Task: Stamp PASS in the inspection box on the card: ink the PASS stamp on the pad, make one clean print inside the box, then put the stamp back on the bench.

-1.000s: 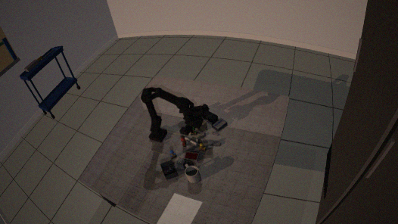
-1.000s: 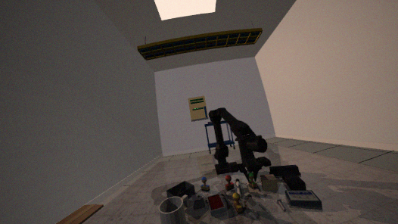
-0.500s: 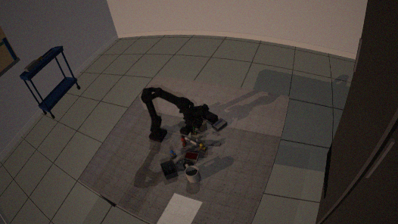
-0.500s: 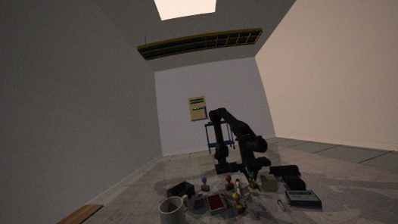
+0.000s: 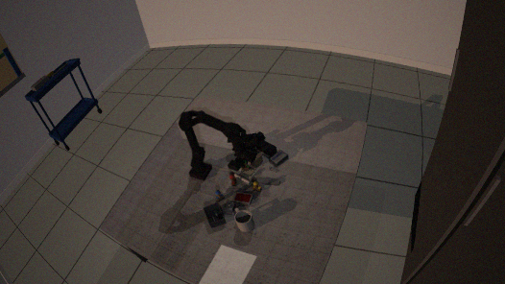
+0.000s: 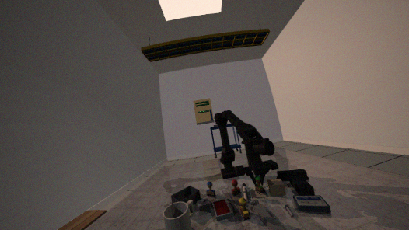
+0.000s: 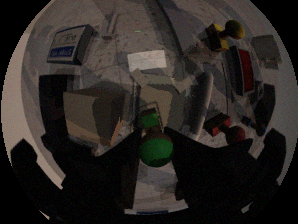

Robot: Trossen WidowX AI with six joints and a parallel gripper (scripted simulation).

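Observation:
My gripper is shut on the green-knobbed stamp, gripping it just below the round knob. Its green base points down over a small dark outlined box on the tan card. Whether the base touches the card is hard to tell, and any print under it is hidden. The stamp's lettering cannot be read. The red ink pad lies open in its grey case, to the right in the wrist view, apart from the gripper.
A cardboard block stands close left of the stamp in the wrist view; a pale cylinder and red stamp are right. Yellow stamp, blue stamp, mug, dark tray and blue-white box stand around.

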